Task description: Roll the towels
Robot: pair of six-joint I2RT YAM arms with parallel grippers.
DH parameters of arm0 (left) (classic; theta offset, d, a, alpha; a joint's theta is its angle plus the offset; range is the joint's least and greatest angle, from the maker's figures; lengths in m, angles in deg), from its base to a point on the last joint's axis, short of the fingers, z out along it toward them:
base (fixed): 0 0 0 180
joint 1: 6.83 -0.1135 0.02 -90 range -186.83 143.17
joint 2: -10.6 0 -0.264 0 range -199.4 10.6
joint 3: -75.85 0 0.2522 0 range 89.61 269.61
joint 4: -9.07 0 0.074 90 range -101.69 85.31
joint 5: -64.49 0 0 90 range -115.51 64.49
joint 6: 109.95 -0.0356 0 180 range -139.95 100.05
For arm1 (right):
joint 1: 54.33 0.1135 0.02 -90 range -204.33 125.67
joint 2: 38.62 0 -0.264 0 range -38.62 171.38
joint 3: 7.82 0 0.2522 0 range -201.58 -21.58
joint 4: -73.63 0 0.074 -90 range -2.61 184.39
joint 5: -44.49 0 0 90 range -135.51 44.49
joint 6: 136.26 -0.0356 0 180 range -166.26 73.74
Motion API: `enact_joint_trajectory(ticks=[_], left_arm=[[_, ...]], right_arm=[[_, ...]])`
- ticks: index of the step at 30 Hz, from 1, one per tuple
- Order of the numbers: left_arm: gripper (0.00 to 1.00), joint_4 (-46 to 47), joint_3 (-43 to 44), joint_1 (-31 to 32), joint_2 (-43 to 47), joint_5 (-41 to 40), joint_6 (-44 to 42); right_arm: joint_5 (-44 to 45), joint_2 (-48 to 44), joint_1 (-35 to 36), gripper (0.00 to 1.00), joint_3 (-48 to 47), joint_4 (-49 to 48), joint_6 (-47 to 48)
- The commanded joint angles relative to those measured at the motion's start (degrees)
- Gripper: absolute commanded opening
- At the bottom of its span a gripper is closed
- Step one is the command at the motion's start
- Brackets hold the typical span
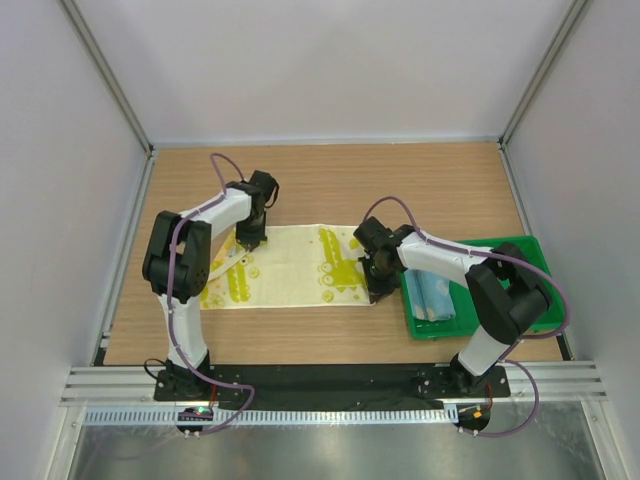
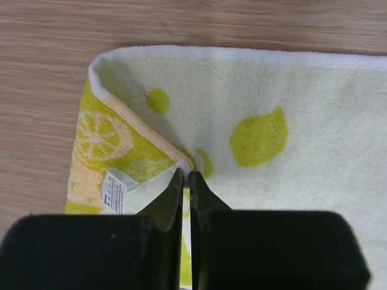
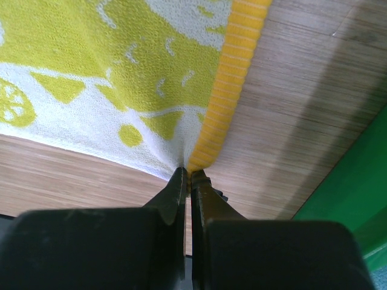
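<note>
Up close, the left gripper (image 2: pixel 185 175) is being pinched shut on a turned-over flap near the far left corner of the yellow towel (image 1: pixel 290 265). The right gripper (image 3: pixel 188 172) is likewise clamped on its near right corner, by the orange band. With the cloth lying flat on the table (image 1: pixel 400 180), the roll looks barely started. Next, one end probably needs curling over evenly. The blue towel (image 1: pixel 435 295) is sitting in the green tray (image 1: pixel 520 250).

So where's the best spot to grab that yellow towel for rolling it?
Probably by its corners, from above: the yellow towel lies flat and thin, so only an edge can be pinched. The left gripper is shut on a folded-over corner, the right gripper on a near one.
</note>
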Motion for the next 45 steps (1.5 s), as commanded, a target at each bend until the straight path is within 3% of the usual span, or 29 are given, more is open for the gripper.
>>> enact_joint_trajectory(ticks=[1, 9, 12, 13, 15, 19, 21, 22, 23, 24, 25, 28, 32, 36, 45], left_arm=[[0.0, -1.8, 2.5, -0.9, -0.1, -1.4, -0.7], [0.02, -7.2, 8.6, -5.4, 1.1, -6.5, -4.6], [0.17, -8.5, 10.2, -10.2, 2.0, -6.5, -4.9], [0.38, -9.0, 10.4, -11.2, 2.2, -6.4, -4.9], [0.59, -9.4, 10.1, -13.0, 3.7, -7.7, -4.7], [0.75, -10.1, 6.8, -14.2, 8.5, -9.3, -1.7], [0.77, -9.9, 3.3, -15.4, 13.0, -8.2, 0.8], [0.78, -9.8, 1.9, -15.9, 14.5, -6.6, 1.8], [0.78, -9.7, 0.3, -16.4, 16.4, -5.4, 2.6], [0.79, -9.5, -2.8, -17.3, 19.8, -4.0, 4.1], [0.79, -9.0, -4.8, -17.8, 21.8, -1.0, 4.8], [0.8, -7.7, -12.7, -22.7, 28.5, 7.1, 7.0], [0.79, -5.6, -22.9, -31.4, 36.2, 23.0, 11.3], [0.76, -4.2, -30.3, -35.8, 42.5, 30.5, 15.6], [0.77, -4.8, -36.1, -35.8, 46.8, 24.6, 22.7]], right_arm=[[0.1, -0.1, 0.1, 0.01, 0.3, -0.6, 0.9], [-0.2, -0.3, 0.2, 0.01, 0.8, -0.8, 0.8], [-0.4, -0.1, 0.1, 0.01, 0.7, -1.0, 0.8], [-0.6, -0.1, 0.2, 0.01, 0.7, -1.0, 0.8], [-1.1, 0.1, 0.1, 0.01, 0.5, -1.2, 0.8], [-1.6, 0.2, 0.2, 0.01, 0.5, -1.4, 0.6], [-1.8, 0.3, 0.1, 0.01, 0.3, -1.3, 0.6], [-2.0, 0.3, 0.1, 0.06, 0.4, -1.4, 0.6], [-2.1, 0.3, 0.1, 0.14, 0.4, -1.3, 0.7], [-2.3, 0.1, 0.1, 0.41, 0.3, -1.2, 0.7], [-1.7, -0.4, 0.2, 0.53, 0.1, -1.0, 0.7], [-0.1, -1.5, 0.1, 0.73, -0.8, 0.3, 0.6], [2.3, -3.9, 0.2, 0.76, -2.5, 2.2, 0.5], [5.0, -5.3, 0.1, 0.76, -2.8, 2.8, 0.4], [6.0, -7.3, 0.2, 0.76, -2.0, 0.4, -1.0]])
